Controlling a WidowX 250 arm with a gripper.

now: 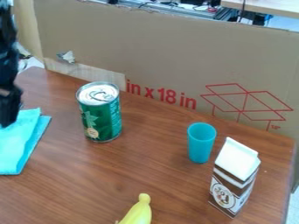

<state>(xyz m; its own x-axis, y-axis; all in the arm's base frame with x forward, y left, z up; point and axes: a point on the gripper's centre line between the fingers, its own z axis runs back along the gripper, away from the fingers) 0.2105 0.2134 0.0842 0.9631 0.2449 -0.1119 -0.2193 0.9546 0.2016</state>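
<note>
On the bench [169,175], a green can [100,116] has its lid on, a blue cup [200,146] stands open-topped, and a carton [234,179] is closed. At the left edge, a light-blue cloth [17,146] lies right by the claw [8,120]; whether that is apart or together, I cannot tell.

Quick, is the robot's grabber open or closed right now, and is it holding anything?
Gripper: by the folded blue cloth; I can't tell if it's open or closed, or if it's holding the cloth.
</note>
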